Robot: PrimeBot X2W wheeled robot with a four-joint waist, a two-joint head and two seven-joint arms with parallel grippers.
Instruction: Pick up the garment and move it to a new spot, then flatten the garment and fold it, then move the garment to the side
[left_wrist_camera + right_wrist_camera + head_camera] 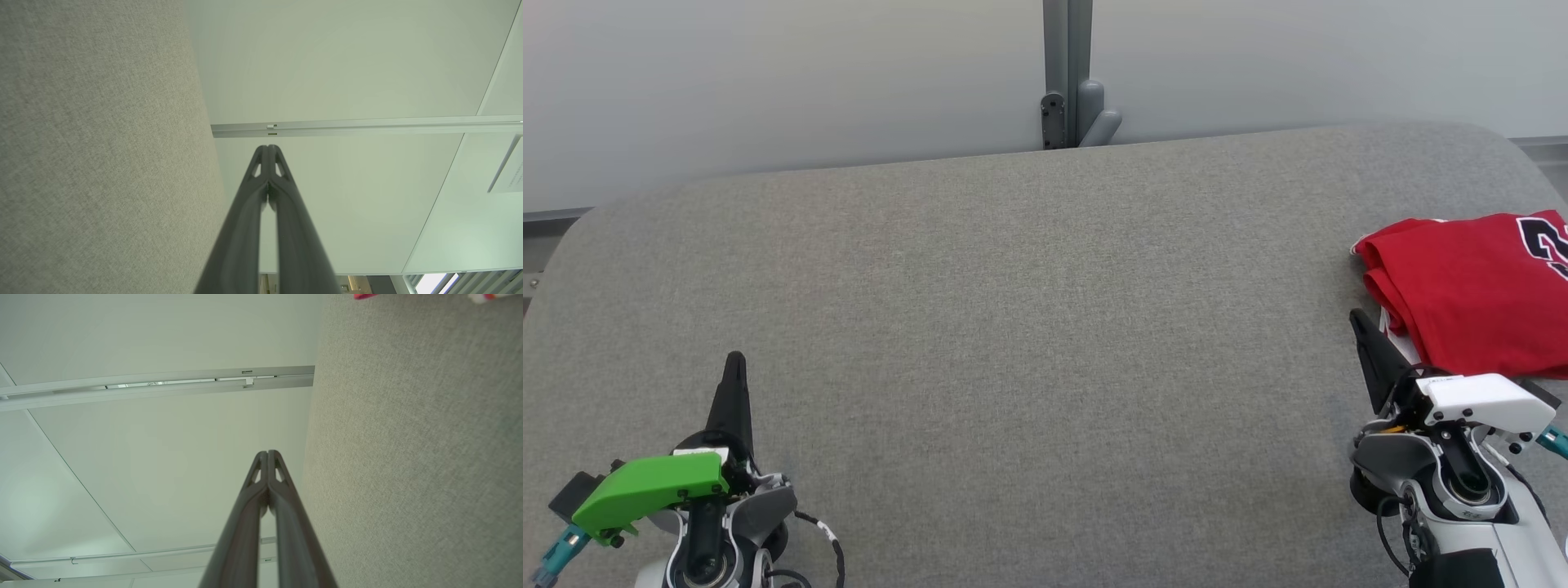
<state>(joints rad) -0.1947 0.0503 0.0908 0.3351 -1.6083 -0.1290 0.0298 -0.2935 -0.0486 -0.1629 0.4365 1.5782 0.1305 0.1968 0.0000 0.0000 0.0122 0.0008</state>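
Both left gripper (734, 359) and right gripper (1357, 317) are held closed, empty. The folded garment (1462, 286) is laid aside (task seemingly done).

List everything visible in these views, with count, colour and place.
garment: one, red with a dark print, lying in layers at the table's right edge, partly cut off by the head view.
table: one, grey fabric top, spanning the head view.
wall: pale grey panels, behind the table.
post: one, grey metal, at the middle of the wall, beyond the table's far edge.
left tool: one, dark fingers shut, green cover at the wrist, lower left over the table.
right tool: one, dark fingers shut, white cover at the wrist, lower right, tip close beside the garment.
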